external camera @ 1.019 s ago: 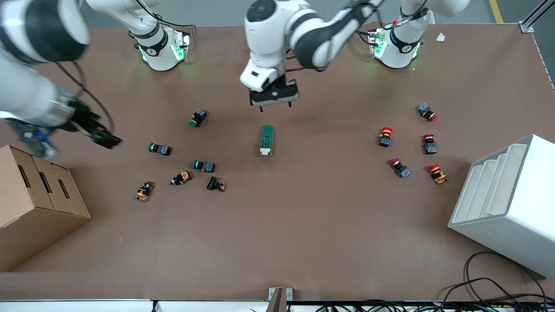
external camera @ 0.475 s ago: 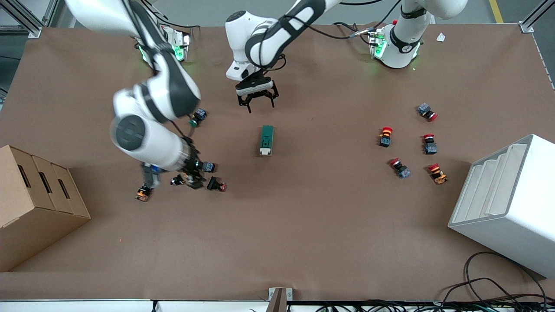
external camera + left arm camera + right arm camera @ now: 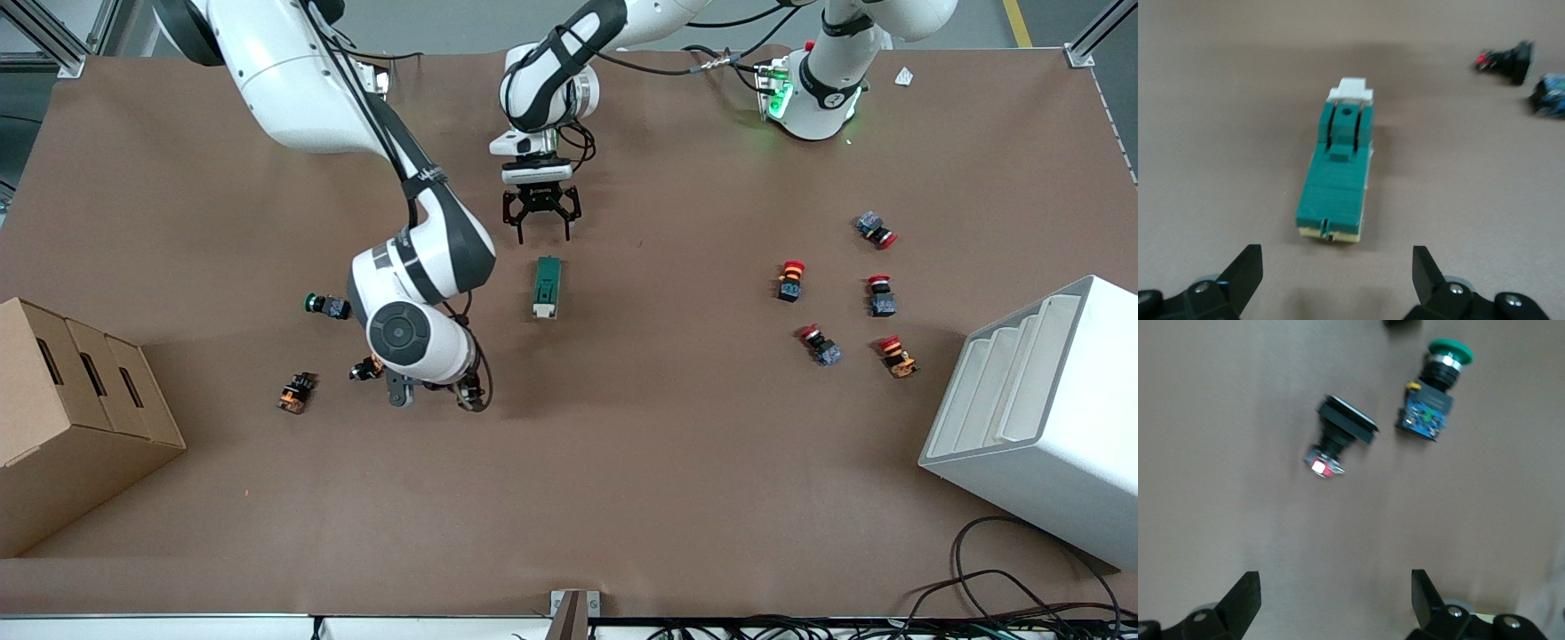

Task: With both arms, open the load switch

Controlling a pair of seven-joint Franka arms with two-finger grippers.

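The right end effector (image 3: 1331, 603), fingers spread wide and empty, hovers over the black push button with a red tip (image 3: 1338, 437), nearer the camera than the dark green oblong load switch with its white toggle (image 3: 546, 287), which lies mid-desk. Farther off, the left end effector (image 3: 543, 229), likewise wide and empty, hangs just past the switch's green end. Approach phase, by the look: next, one arm must pin the body, the other work the toggle.

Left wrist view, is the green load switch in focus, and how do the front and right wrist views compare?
Left wrist view: the dark green load switch with its white toggle is slightly soft, casting a faint shadow. Front view: evenly lit and sharp, soft arm shadows on the brown table. Right wrist view: the green-capped push button is mildly blurred.
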